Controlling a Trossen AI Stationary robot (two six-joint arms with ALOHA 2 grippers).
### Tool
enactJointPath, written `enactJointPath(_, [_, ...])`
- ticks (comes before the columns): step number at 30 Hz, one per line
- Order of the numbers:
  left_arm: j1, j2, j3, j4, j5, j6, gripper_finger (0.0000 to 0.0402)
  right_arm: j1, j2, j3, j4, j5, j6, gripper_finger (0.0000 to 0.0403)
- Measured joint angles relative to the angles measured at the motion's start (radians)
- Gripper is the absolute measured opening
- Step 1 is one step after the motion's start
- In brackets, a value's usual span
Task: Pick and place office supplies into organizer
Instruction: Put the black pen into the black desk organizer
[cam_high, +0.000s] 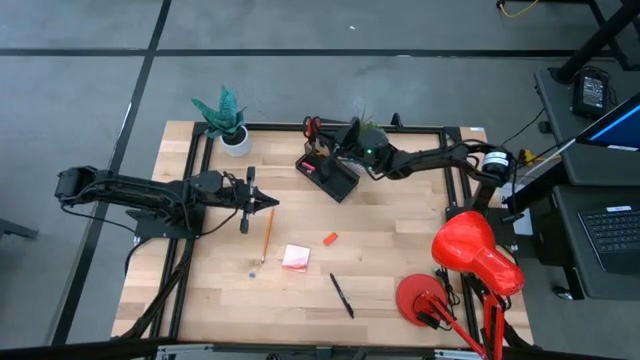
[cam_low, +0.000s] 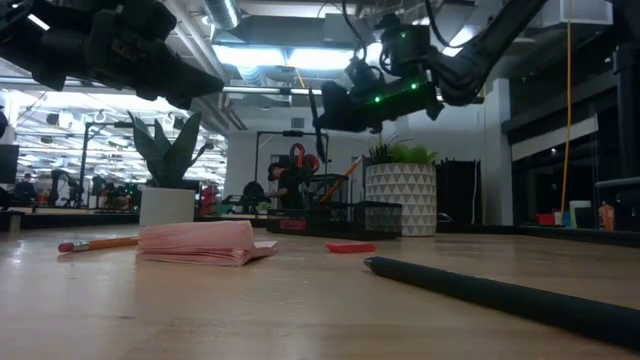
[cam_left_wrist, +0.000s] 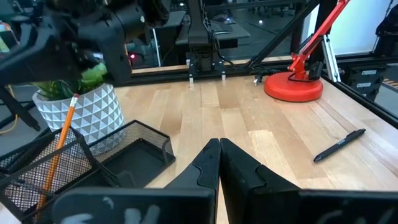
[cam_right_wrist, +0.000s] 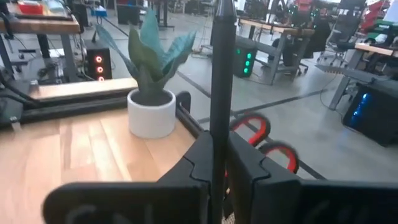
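My right gripper (cam_high: 338, 148) hovers over the black mesh organizer (cam_high: 330, 175), shut on a thin black pen (cam_right_wrist: 221, 74). An orange pencil (cam_left_wrist: 59, 146) stands tilted in the organizer's taller compartment, and red scissor handles (cam_right_wrist: 261, 134) show beyond it. My left gripper (cam_high: 248, 205) is shut and empty, above the table near the far end of a second pencil (cam_high: 267, 232) that lies flat. A pink sticky-note pad (cam_high: 296, 257), a red eraser (cam_high: 330, 238) and another black pen (cam_high: 342, 295) also lie on the table. My right gripper pinches the black pen's shaft (cam_right_wrist: 219, 146) between its two fingers, which lie across it. The pen is lifted clear and stands upright in the hold, rising well past the fingers. Its lower end is hidden by the gripper.
A white pot with a green plant (cam_high: 228, 125) stands at the far left corner. A patterned pot (cam_left_wrist: 81, 109) sits behind the organizer under the right arm. A red desk lamp (cam_high: 470, 255) occupies the near right corner. Bare wood lies around the loose items.
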Motion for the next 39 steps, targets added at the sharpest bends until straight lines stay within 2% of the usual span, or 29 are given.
enactJointPath(15, [0.000,0.000,0.000,0.000,0.000,0.000,0.0006,-0.001,0.121,0.000,0.058,0.004,0.026,0.0022])
enactJointPath(25, [0.000,0.000,0.000,0.000,0.000,0.000,0.0006,-0.001,0.125,0.000,0.057,0.002,0.101,0.0034])
enactJointPath(39, [0.000,0.000,0.000,0.000,0.000,-0.003,0.0006,-0.001,0.125,0.000,0.034,0.001,0.117,0.0037])
